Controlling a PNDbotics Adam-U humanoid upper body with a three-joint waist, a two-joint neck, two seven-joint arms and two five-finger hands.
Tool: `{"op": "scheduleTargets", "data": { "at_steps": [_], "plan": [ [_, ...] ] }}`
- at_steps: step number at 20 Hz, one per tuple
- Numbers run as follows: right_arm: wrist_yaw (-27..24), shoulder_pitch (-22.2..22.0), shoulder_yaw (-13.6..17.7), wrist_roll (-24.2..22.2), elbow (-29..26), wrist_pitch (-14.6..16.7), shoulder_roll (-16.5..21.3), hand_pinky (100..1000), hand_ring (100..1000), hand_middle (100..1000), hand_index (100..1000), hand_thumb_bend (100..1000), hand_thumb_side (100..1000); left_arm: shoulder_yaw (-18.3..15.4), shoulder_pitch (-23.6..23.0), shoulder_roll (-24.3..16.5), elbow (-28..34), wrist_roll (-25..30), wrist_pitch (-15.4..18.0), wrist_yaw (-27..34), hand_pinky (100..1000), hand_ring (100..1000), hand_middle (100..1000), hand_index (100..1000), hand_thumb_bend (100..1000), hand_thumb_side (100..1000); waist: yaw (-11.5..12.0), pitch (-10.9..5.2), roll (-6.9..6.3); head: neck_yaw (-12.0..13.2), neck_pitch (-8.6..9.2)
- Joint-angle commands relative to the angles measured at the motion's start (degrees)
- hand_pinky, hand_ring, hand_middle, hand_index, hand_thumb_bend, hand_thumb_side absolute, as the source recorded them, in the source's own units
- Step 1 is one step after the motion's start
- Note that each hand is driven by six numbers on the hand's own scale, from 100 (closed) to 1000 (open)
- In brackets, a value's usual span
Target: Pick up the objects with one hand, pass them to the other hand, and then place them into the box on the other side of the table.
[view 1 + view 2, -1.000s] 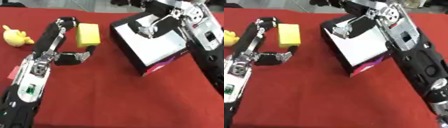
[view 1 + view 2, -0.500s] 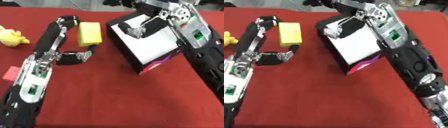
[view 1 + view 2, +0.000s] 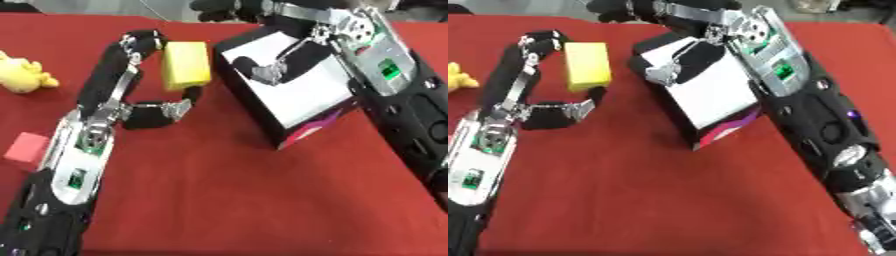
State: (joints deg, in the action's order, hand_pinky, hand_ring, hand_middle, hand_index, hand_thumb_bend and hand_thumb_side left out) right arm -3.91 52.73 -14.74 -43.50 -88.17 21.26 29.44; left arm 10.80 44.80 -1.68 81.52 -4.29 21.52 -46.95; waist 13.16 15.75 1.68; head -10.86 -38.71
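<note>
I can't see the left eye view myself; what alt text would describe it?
On a red table, the robot's left hand reaches round a yellow rectangular block, while its right hand hangs over a black box with a white inside. A yellow plush toy and a pink cube lie at left.

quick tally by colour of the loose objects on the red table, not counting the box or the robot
yellow: 2, the yellow block by the left hand and the yellow plush toy at the left edge
pink: 1, the pink cube by the left forearm
total: 3
The box sits under the right hand.
</note>
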Motion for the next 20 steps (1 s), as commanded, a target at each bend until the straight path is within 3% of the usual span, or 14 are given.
{"op": "scheduleTargets", "data": {
  "at_steps": [1, 12, 20],
  "plan": [
    [1.09, 1.73, 0.07, -1.71, 0.86, 1.31, 0.12, 1000, 987, 1000, 1000, 100, 200, 0.10, 1.20, 0.90, -0.03, -0.76, 0.31, 0.40, 796, 630, 510, 575, 100, 322, 0.16, -0.21, 0.76, -0.41, 0.39],
    [4.65, 2.22, -0.34, -3.74, 4.92, 5.46, -0.93, 1000, 998, 1000, 1000, 100, 208, 0.56, 1.62, 2.42, -1.96, -3.65, 1.84, 0.14, 785, 613, 493, 568, 100, 342, 0.91, -0.14, 1.27, -2.23, 0.17],
    [3.92, 2.07, -0.87, -8.28, 5.33, 5.28, -1.11, 1000, 1000, 1000, 1000, 100, 209, 0.49, 1.90, 2.77, -2.74, -5.13, 2.01, -0.86, 782, 609, 489, 567, 100, 350, 0.88, -0.09, 1.37, -2.68, -0.07]
  ]
}}
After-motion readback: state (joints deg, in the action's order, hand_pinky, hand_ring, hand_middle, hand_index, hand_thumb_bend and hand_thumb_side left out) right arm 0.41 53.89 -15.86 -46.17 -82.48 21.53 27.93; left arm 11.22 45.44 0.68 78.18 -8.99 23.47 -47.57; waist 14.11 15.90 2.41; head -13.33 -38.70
